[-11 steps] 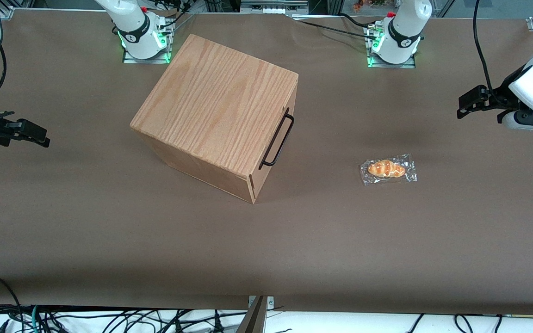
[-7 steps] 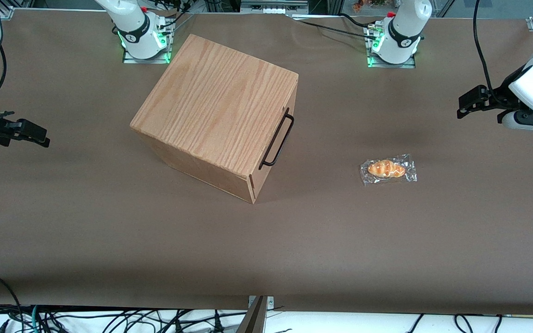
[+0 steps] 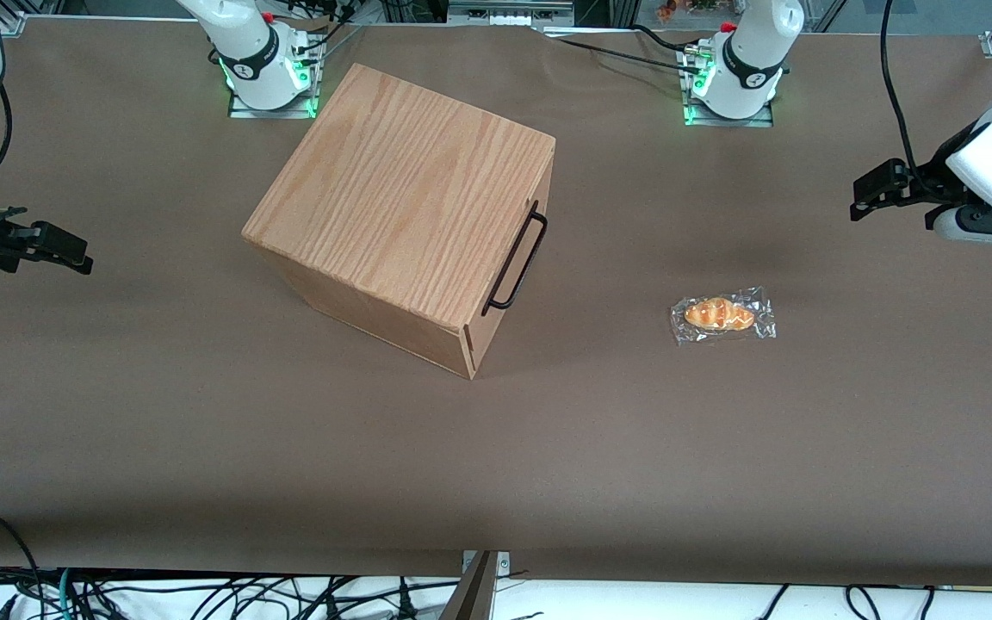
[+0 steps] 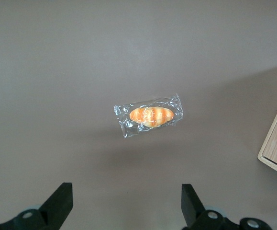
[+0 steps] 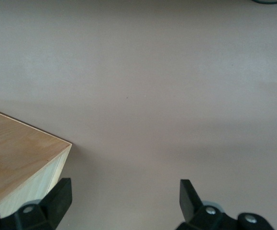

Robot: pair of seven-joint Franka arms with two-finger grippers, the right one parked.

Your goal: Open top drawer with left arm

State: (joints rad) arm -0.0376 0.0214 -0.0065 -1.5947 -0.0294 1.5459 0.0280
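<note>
The left arm's hand (image 3: 864,195) is hovering released, fingers (image 4: 59,203) spread, above the table (image 3: 720,448). Below it is lying a wrapped bun (image 4: 149,115). Farther off, toward the parked arm's end, the top drawer (image 3: 483,323) is sitting closed, its handle (image 3: 516,260) facing the hand, long axis crosswise to the reach.

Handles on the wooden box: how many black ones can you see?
1. The black handle sits on the top drawer, facing the wrapped bread. Lower handles may be hidden. The gripper hovers apart, jaws open.
</note>
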